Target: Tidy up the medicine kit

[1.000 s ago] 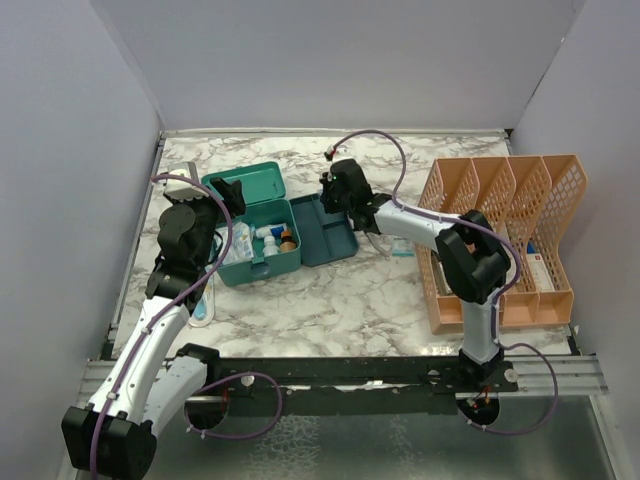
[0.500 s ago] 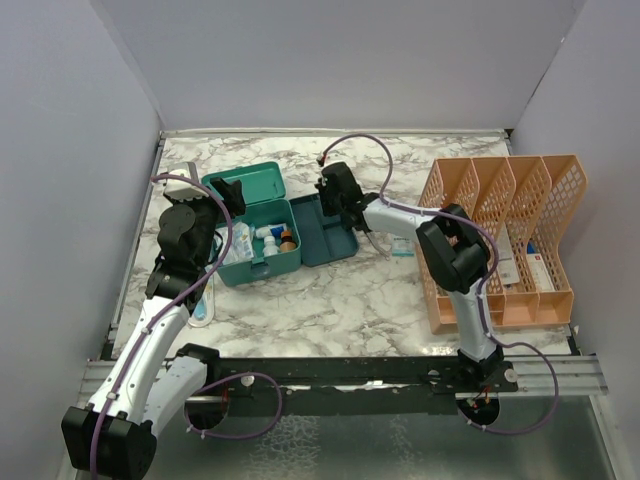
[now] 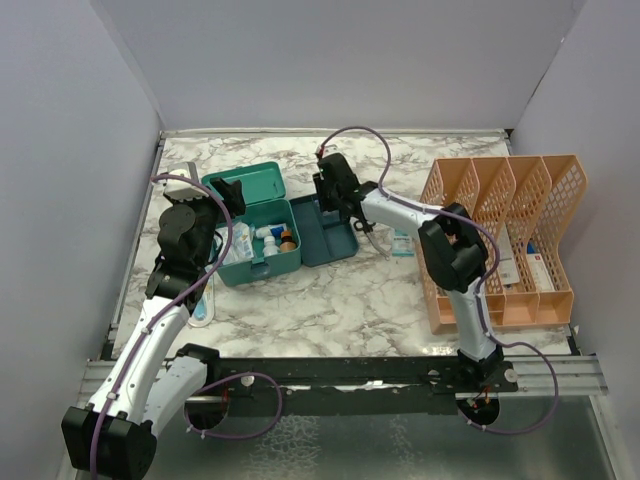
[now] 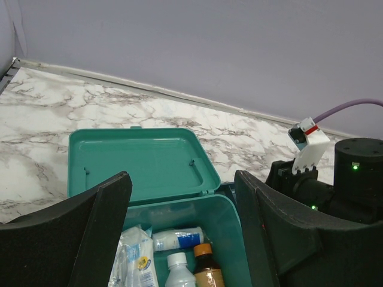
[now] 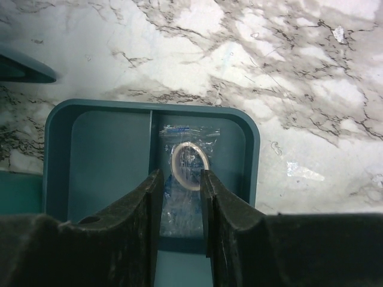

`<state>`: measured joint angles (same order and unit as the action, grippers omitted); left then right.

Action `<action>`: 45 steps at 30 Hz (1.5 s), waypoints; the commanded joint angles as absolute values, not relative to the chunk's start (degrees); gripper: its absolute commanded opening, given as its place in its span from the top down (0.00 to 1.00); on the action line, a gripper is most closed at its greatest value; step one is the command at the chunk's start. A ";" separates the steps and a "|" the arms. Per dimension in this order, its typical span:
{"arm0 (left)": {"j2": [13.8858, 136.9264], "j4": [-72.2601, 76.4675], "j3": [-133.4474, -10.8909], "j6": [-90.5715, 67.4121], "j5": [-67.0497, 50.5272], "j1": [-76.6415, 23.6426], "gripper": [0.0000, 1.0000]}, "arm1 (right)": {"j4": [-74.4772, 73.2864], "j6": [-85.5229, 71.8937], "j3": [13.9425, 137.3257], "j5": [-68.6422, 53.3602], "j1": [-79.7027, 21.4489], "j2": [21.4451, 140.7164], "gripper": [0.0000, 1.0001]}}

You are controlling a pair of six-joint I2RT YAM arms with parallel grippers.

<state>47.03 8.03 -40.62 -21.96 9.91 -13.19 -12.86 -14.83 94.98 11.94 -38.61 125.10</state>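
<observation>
The right gripper (image 5: 181,173) hung over the teal insert tray (image 5: 99,155), jaws parted only narrowly; a clear packet with a white tape roll (image 5: 190,136) lay in one tray compartment between them, though whether the pads touched it I could not tell. The left gripper (image 4: 181,179) gaped wide and empty above the medicine kit (image 4: 137,158); the kit sat lid-open on the marble table (image 4: 48,107) with bottles (image 4: 179,263) inside, and its tray lay just beside it.
</observation>
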 commanded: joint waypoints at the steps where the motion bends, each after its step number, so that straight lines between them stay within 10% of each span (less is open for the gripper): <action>1: 46.14 8.29 -40.17 -21.57 10.30 -13.01 0.27 | -15.94 -17.55 96.41 14.31 -38.40 120.47 0.70; 22: 44.39 8.24 -40.61 -21.57 8.72 -13.01 0.27 | -18.82 -27.67 64.05 38.14 -35.87 95.69 0.68; 45: 45.73 8.09 -40.43 -21.38 9.71 -13.01 0.27 | -17.53 -32.33 58.67 30.47 -30.81 105.43 0.65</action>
<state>45.56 8.03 -40.62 -21.93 9.87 -13.19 -20.08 -32.71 59.70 35.81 -31.42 103.46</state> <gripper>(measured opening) 0.729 0.372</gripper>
